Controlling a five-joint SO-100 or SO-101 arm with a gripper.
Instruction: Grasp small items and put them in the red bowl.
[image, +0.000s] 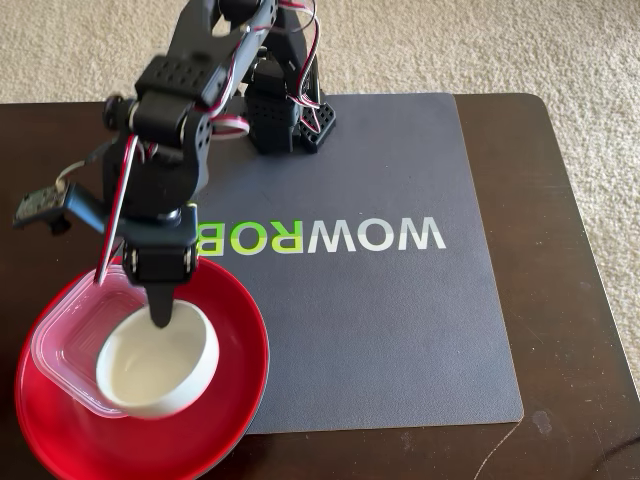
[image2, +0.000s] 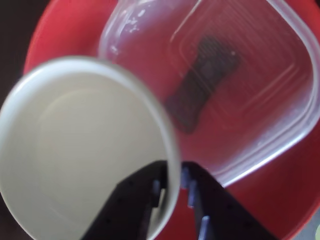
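Wrist view: gripper (image2: 172, 192), jaws nearly closed, pinching the rim of the small white round bowl (image2: 80, 150). Bowl sits tilted in the red bowl (image2: 65, 30), overlapping the clear square plastic tub (image2: 260, 100); dark grey bone-shaped piece (image2: 202, 82) shows through the tub.

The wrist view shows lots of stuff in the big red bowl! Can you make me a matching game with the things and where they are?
Things:
1. small white round bowl
2. dark grey bone-shaped plastic piece
3. clear square plastic tub
4. large glossy red round plastic bowl

Places:
A. seen through the clear tub
B. rim between the gripper fingers
C. underneath everything else
D. lying in the red bowl, beside the white one

Pairs: 1-B, 2-A, 3-D, 4-C
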